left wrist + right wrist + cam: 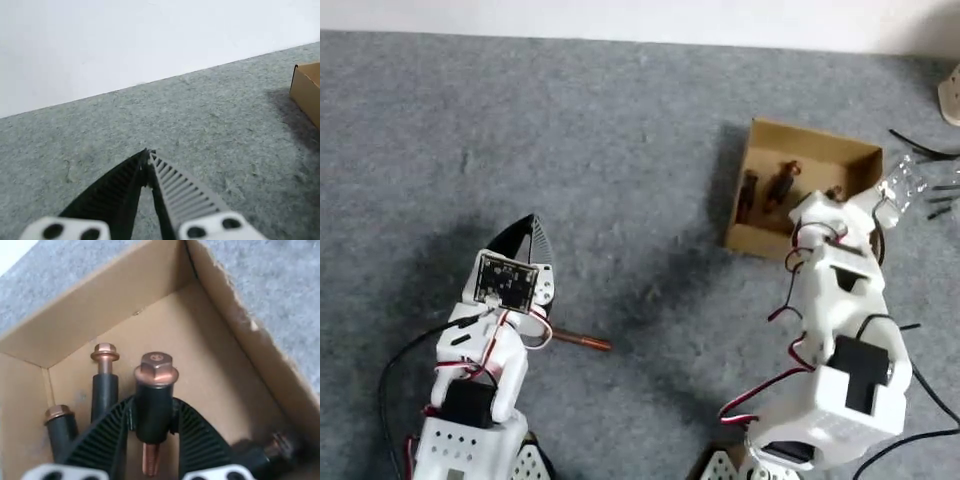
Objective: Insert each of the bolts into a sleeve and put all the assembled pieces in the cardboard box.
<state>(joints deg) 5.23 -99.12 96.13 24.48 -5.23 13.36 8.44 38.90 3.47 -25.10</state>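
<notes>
Overhead, the bench (640, 120) is seen to be covered with a grey, felt-like cloth, and a white wall (125, 40) is met at its far edge. The cardboard box (815, 135) is placed on the right part of the bench, and the right tool (153, 412) is held inside it. An assembled piece (153, 390), a copper bolt in a black sleeve, is grasped between its ribbed fingers, with the bolt head pointing away from the wrist. Two other pieces (105, 385) are laid side by side on the box floor near it. The left tool (149, 160) is clenched on nothing above bare cloth, well apart from the box. One loose bolt (582, 341) is laid flat just beside the left arm. Some black wires (930, 160) are scattered beyond the box.
</notes>
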